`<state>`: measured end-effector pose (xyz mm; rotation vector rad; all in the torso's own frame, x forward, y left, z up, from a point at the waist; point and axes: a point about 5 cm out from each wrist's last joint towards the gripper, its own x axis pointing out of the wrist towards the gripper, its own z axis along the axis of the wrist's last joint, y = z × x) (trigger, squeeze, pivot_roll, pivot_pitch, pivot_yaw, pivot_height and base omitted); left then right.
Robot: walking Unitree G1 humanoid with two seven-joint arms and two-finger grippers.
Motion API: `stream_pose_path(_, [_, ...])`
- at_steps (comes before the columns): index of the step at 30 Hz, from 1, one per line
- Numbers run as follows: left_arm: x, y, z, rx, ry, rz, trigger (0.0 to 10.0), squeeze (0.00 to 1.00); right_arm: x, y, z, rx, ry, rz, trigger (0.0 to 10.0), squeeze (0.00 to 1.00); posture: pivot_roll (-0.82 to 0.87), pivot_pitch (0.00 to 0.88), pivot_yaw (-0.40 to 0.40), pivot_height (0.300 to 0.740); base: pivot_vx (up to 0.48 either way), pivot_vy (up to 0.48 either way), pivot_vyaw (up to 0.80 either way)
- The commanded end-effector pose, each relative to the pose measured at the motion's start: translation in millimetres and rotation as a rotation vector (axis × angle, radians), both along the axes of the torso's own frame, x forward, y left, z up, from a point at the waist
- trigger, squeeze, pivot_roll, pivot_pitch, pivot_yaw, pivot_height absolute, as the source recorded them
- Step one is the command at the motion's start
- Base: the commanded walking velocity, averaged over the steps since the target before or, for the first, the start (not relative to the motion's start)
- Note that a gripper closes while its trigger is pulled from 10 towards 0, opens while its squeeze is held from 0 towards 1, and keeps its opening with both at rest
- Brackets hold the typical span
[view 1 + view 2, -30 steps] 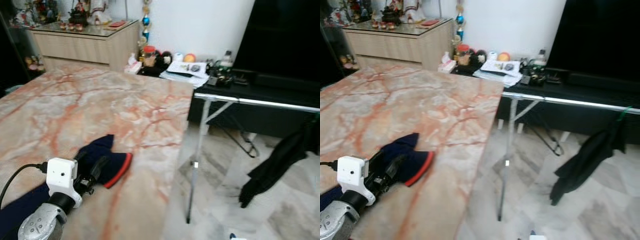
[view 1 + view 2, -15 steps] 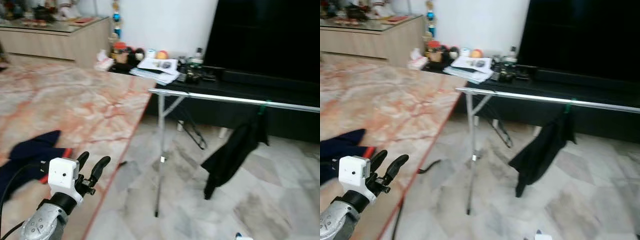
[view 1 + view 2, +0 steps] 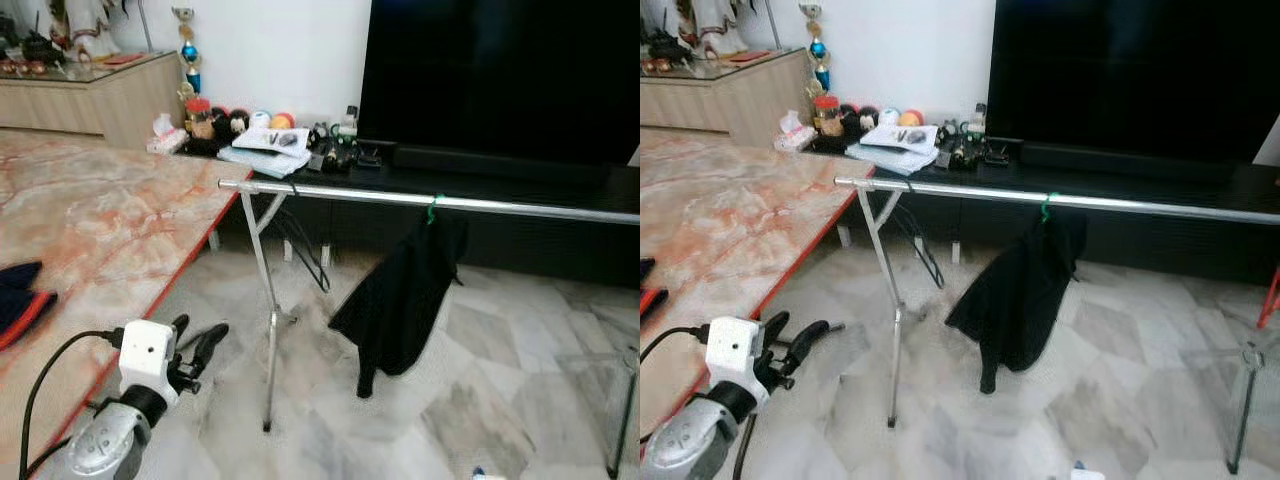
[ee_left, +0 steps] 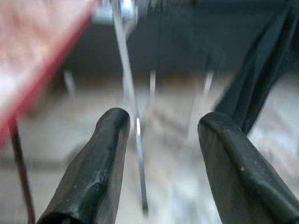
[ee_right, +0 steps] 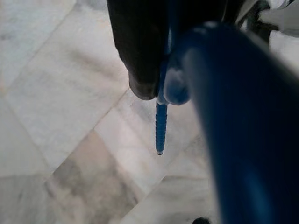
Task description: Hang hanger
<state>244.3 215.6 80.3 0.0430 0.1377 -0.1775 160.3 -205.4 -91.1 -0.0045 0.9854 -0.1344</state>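
Blue plastic hanger [image 5: 224, 93], ribbed blue tip. Black garment [image 3: 400, 300] on a green hook [image 3: 432, 208]; silver metal rail [image 3: 420, 200]. Table top [image 3: 90, 220] pink-orange veined marble, red edge. Floor [image 3: 500, 390] grey-white marble tile. 2 black fingers [image 4: 98, 168].

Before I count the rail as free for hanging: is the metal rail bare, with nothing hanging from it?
No, a black garment hangs from the metal rail on a green hook.
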Motion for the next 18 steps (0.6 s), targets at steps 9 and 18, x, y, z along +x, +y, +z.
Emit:
stream_pose_path(9, [-14.7,18.7,-76.1,0.037,0.288,0.048,10.0,0.00,4.3,3.0,1.6,0.002,-0.027,-0.041,10.0,0.00,0.18,0.000,0.031,0.740,0.000,0.000,0.00])
stream_pose_path(18, [-63.4,33.2,-135.3,0.065,0.588,0.173,10.0,0.00,10.7,-2.8,5.6,-0.022,-0.055,-0.064,10.0,0.00,0.17,0.000,0.016,0.740,0.000,0.000,0.00])
